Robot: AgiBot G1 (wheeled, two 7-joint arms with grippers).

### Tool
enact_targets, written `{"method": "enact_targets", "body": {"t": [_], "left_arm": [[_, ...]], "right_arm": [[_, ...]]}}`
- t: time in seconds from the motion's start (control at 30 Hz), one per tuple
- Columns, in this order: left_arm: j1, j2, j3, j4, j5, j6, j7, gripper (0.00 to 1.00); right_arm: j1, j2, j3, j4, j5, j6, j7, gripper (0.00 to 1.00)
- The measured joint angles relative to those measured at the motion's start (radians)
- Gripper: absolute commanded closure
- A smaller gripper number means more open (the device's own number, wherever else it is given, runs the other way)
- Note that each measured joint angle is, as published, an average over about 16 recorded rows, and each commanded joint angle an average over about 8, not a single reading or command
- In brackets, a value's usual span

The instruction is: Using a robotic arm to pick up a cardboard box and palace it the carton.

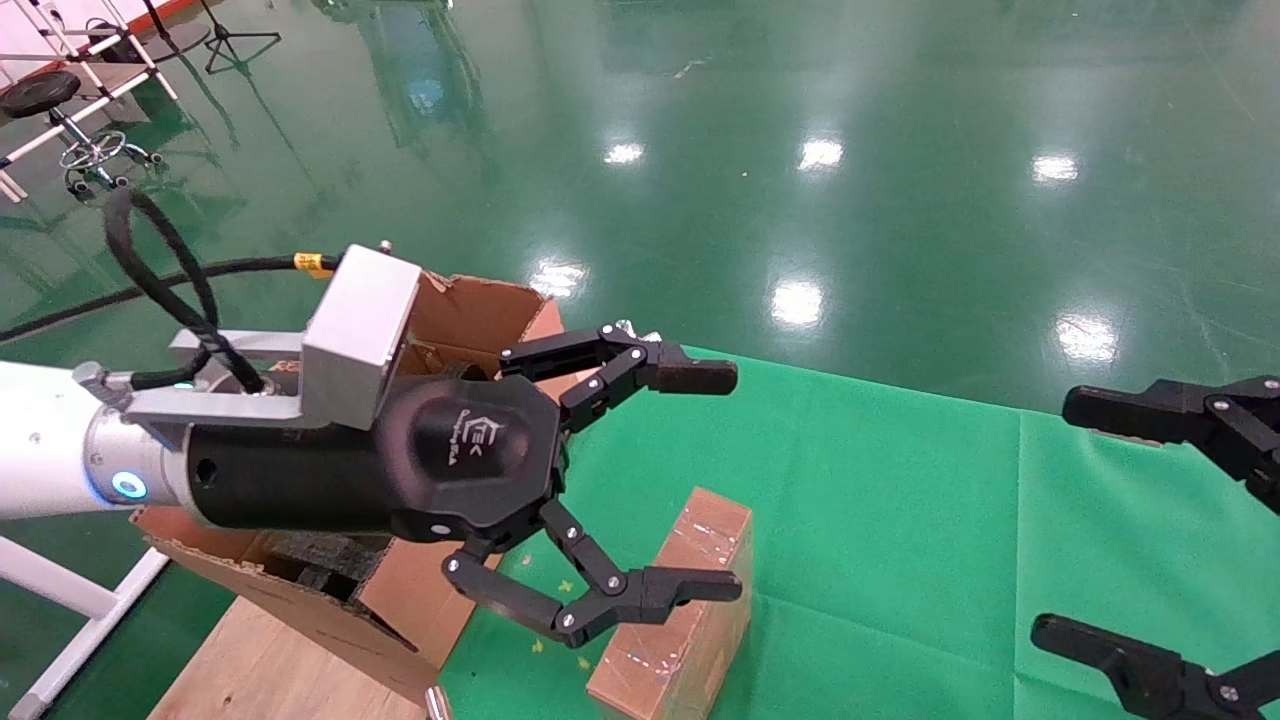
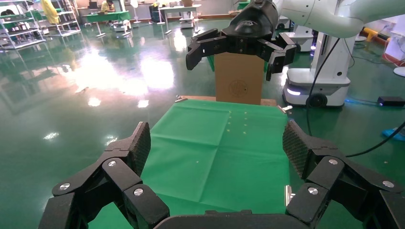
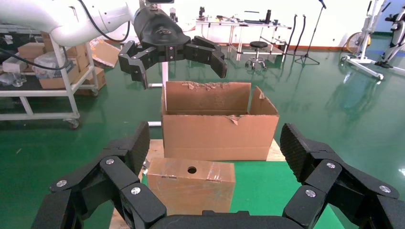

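- While the left gripper (image 1: 715,480) hung in the air with its fingers spread wide and nothing between them, the box (image 1: 680,610) stood on the green desk (image 1: 900,520) beneath it, untouched.
- The arm (image 1: 60,450) reached in from the left side of the head view, passing over the carton (image 1: 470,310).
- The carton sat at the desk's left edge, its flaps ragged and black foam (image 1: 320,570) showing inside.
- The box lay just beside the carton, on the side toward the desk's middle; in the right wrist view it stood in front of the carton (image 3: 219,126), with a small round hole in its top face and shiny tape on its edges.
- In that same view the left gripper (image 3: 174,59) hovered above the carton's open top, clear of the box (image 3: 191,183).
- The right gripper (image 1: 1080,520) was held at the right edge of the head view above the desk, jaws wide apart and empty, well away from the box.
- The glossy green floor (image 1: 800,150) stretched behind the desk.
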Motion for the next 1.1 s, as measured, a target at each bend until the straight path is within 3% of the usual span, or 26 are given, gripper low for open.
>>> {"method": "enact_targets", "body": {"t": [0.4,0.47,0.67,0.7,0.73,1.1], "left_arm": [[0.000,-0.001,0.000,-0.001,0.002,0.000,0.001,0.00],[-0.001,-0.002,0.001,-0.003,0.007,-0.002,0.003,0.00],[-0.010,-0.012,0.009,-0.018,0.053,-0.021,0.004,0.00],[-0.013,-0.014,0.012,-0.022,0.064,-0.026,0.004,0.00],[-0.016,-0.015,0.014,-0.025,0.075,-0.031,0.003,0.00],[-0.046,-0.023,0.039,-0.054,0.174,-0.082,-0.010,0.00]], "right_arm": [[0.000,0.000,0.000,0.000,0.000,0.000,0.000,0.00],[0.000,0.000,0.000,0.000,0.000,0.000,0.000,0.13],[0.000,0.000,0.000,0.000,0.000,0.000,0.000,0.88],[0.000,0.000,0.000,0.000,0.000,0.000,0.000,0.96],[0.000,0.000,0.000,0.000,0.000,0.000,0.000,1.00],[0.000,0.000,0.000,0.000,0.000,0.000,0.000,1.00]]}}
